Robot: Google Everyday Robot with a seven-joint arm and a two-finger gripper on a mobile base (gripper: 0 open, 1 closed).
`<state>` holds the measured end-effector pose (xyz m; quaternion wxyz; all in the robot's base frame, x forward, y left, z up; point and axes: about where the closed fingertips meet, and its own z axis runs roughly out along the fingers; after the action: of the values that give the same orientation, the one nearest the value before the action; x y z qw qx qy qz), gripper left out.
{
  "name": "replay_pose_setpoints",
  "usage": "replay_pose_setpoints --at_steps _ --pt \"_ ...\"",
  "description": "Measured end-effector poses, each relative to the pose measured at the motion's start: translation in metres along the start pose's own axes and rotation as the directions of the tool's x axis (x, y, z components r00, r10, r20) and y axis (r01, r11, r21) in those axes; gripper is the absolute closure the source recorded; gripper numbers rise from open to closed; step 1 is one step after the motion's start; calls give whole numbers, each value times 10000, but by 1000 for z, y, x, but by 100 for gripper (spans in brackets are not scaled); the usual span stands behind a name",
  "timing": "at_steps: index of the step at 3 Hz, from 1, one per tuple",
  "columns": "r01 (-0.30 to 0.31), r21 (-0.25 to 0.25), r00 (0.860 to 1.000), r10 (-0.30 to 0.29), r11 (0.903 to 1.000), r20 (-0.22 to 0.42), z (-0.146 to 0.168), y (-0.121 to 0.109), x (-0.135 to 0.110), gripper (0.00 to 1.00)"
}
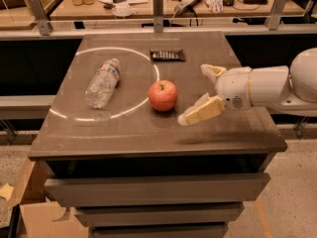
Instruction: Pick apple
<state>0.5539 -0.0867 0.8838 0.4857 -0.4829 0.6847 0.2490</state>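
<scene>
End effector (193,94) right of centre, fingers spread wide, holding nothing; near fingertip just right of apple (163,95), not touching. White arm (267,86) enters level from right edge. Apple upright mid-counter (148,133); bottle (102,82) lying farther left.

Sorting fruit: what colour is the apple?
The apple is red-orange, yellowish at the top, in the camera view; the open gripper hovers beside it.

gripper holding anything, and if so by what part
Nothing is held. The gripper hangs open beside the apple, not touching it; the apple rests on the table.
</scene>
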Motion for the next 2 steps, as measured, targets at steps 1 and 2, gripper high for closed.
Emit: replay_pose_setpoints --at_steps 1,2 --pt "-10 -309 9994 20 9995 350 26 1 0 0" --pt "38 -571 9981 -3 9984 609 48 3 -1 0"
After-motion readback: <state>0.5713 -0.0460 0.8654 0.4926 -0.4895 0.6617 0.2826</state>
